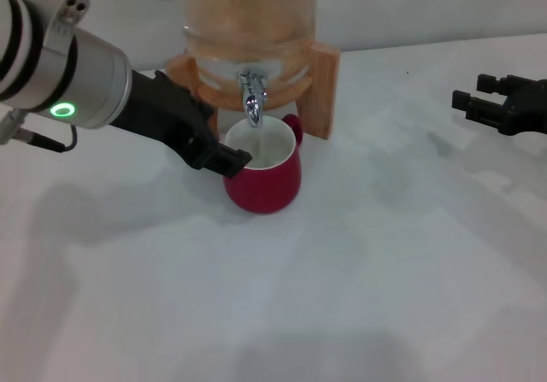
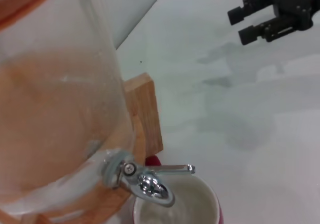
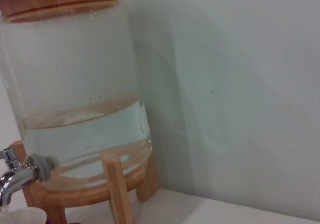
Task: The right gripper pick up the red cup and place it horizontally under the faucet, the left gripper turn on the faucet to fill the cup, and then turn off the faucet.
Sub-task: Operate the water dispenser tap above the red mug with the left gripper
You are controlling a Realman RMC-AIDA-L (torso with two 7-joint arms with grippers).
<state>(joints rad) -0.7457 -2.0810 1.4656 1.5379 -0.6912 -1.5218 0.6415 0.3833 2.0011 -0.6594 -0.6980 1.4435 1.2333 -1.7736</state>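
A: Where is the red cup (image 1: pixel 264 177) sitting?

B: It is standing upright on the table (image 1: pixel 359 271), directly under the faucet (image 1: pixel 252 97) of the dispenser (image 1: pixel 248 23) in its wooden stand (image 1: pixel 318 87).

A: And the left pincer (image 1: pixel 229 160)?

B: It is resting beside the cup's rim, to the left of the cup; I cannot tell its grip.

A: The right pincer (image 1: pixel 475 100)?

B: It is hanging released, fingers apart, well right of the cup.
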